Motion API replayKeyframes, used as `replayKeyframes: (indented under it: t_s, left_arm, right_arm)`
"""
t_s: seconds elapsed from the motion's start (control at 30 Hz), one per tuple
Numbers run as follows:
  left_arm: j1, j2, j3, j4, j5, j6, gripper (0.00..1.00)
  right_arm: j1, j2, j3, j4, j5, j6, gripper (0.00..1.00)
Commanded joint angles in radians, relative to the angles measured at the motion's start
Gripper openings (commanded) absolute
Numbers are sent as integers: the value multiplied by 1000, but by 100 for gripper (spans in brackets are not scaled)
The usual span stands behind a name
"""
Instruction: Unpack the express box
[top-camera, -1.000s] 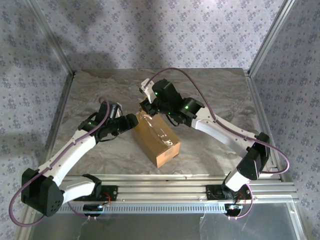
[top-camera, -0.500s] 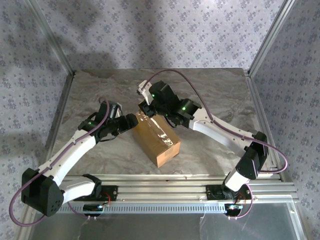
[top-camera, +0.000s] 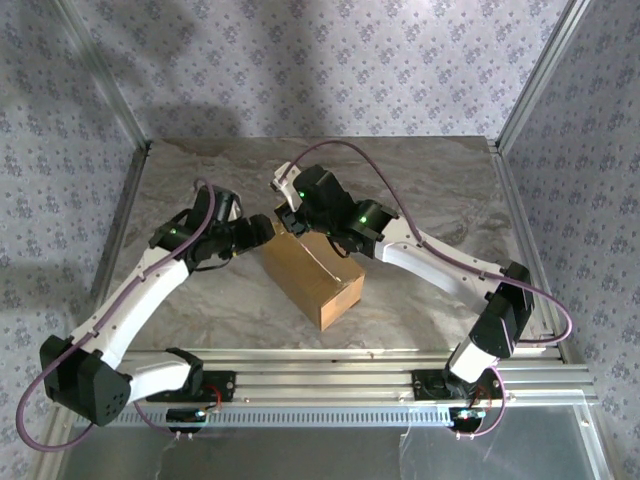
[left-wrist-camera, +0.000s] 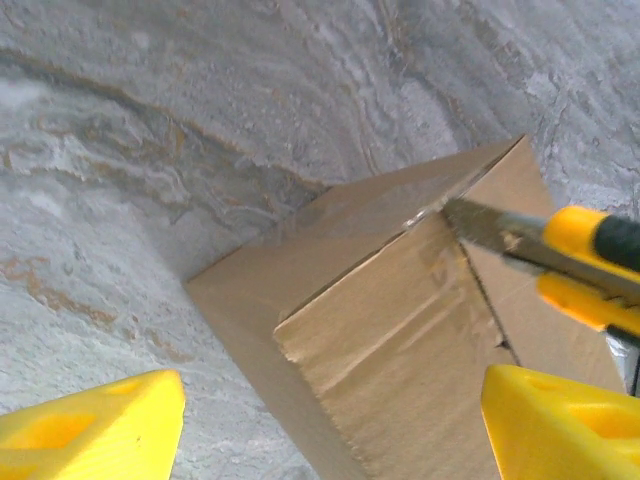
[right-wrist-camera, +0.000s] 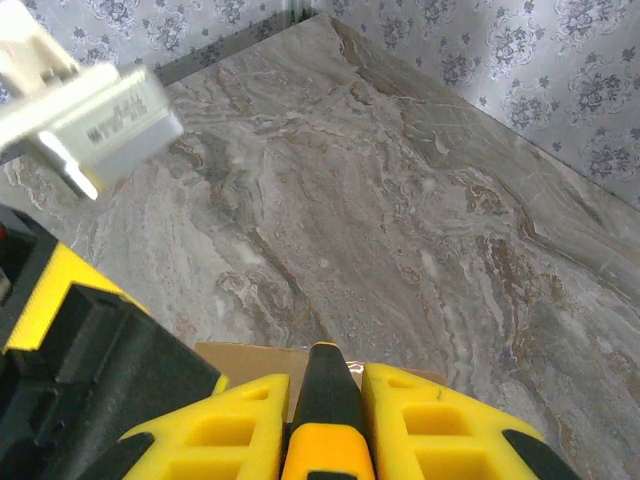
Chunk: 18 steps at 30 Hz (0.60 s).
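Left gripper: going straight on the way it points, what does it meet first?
The left gripper would most likely meet the express box, centred between its open fingers; the utility knife blade is off to one side.

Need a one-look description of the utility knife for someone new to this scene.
On the marble table, find the brown express box at the middle. At its far end the right gripper clamps the utility knife: yellow-and-black handle ending in a grey blade, unlike the blocky all-yellow fingers beside it.
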<state>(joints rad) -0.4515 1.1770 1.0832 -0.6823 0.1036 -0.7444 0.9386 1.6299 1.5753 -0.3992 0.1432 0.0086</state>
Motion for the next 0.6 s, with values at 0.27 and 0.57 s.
replayKeyframes:
  t_s: [0.27, 0.57]
  left_arm:
    - [45, 134, 66, -13, -44, 96, 77]
    - [47, 142, 58, 52, -36, 80, 76]
  right_arm:
    - [5, -22, -45, 1, -1, 11, 0]
    - [-4, -44, -72, 16, -12, 24, 0]
